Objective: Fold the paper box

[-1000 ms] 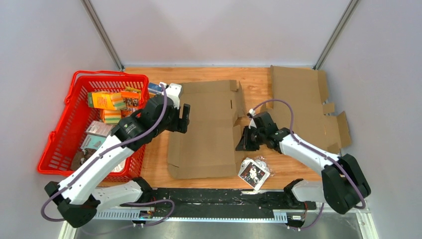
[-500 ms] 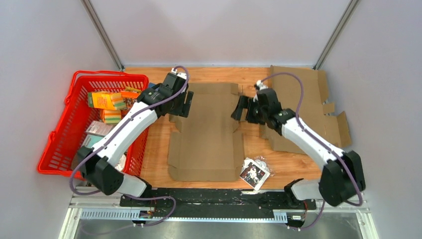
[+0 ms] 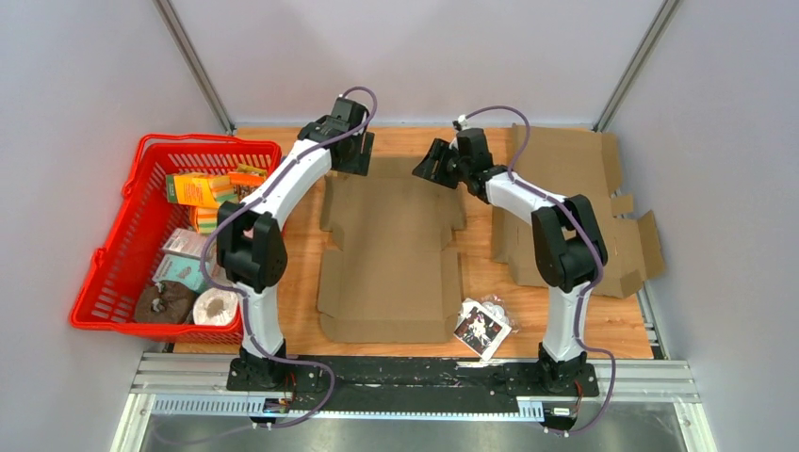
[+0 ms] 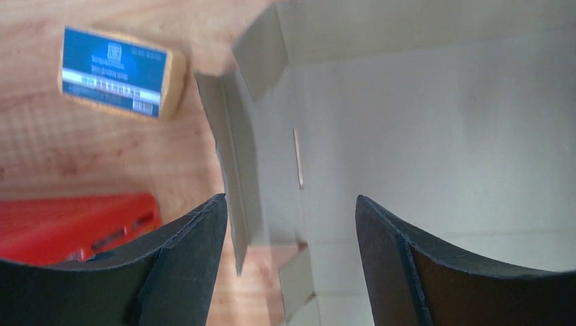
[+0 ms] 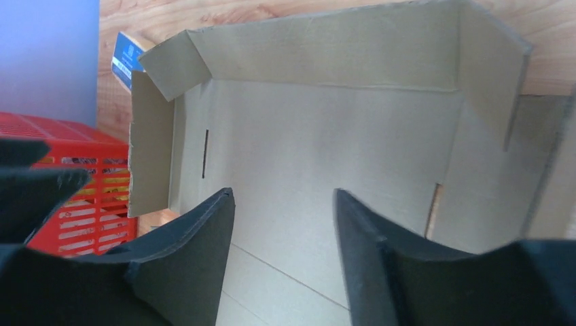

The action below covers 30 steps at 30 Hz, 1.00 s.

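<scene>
Since the paper box (image 3: 391, 250) is lying mostly flat in the middle of the table (image 3: 292, 282), with only its far wall and corner flaps tipping up a bit, I'm guessing the fold is barely getting going and pretty much every wall is waiting to be raised and tucked. Both arms are reaching to the far end, the left gripper (image 3: 355, 155) hanging by the far-left corner and the right gripper (image 3: 431, 162) by the far-right one. Each is showing its fingers spread apart and gripping nothing, the cardboard sitting just beyond the fingertips rather than between them.
</scene>
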Each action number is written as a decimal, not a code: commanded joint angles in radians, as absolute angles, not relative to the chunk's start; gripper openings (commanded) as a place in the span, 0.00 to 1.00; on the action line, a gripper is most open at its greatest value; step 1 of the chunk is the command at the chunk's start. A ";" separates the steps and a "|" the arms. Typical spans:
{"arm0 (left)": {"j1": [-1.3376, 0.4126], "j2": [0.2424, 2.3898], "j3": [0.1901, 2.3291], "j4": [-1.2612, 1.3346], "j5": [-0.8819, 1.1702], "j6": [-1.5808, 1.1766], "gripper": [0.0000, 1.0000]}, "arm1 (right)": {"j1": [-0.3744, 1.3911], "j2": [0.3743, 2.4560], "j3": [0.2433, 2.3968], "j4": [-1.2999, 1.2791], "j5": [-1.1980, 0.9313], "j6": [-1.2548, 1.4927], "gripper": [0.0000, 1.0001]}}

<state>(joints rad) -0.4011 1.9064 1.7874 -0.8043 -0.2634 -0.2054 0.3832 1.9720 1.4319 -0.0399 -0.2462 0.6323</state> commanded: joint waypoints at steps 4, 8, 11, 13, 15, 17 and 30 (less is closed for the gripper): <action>-0.351 2.143 2.035 -0.724 -0.277 -0.077 0.73 | 0.384 2.040 1.508 0.119 -0.388 0.586 0.56; -0.315 2.216 2.112 -0.710 -0.206 -0.049 0.79 | 0.373 2.033 1.488 0.152 -0.391 0.589 0.55; -0.284 2.270 2.180 -0.744 -0.172 -0.058 0.83 | 0.365 2.033 1.493 0.149 -0.407 0.586 0.55; -0.265 2.312 2.207 -0.773 -0.154 -0.093 0.83 | 0.356 2.025 1.486 0.150 -0.411 0.578 0.55; -0.258 2.330 2.192 -0.761 -0.120 -0.132 0.78 | 0.350 2.013 1.477 0.155 -0.407 0.574 0.56; -0.258 2.344 2.169 -0.729 -0.074 -0.146 0.73 | 0.345 2.008 1.463 0.164 -0.410 0.575 0.56; -0.258 2.319 2.115 -0.652 -0.049 -0.097 0.08 | 0.339 2.025 1.586 -0.054 -0.434 0.363 0.61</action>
<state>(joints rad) -0.2546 2.3508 2.1208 -0.7010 -0.1036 -0.1310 0.3397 2.0426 1.4681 0.0818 -0.4149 0.5388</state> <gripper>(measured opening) 0.186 0.582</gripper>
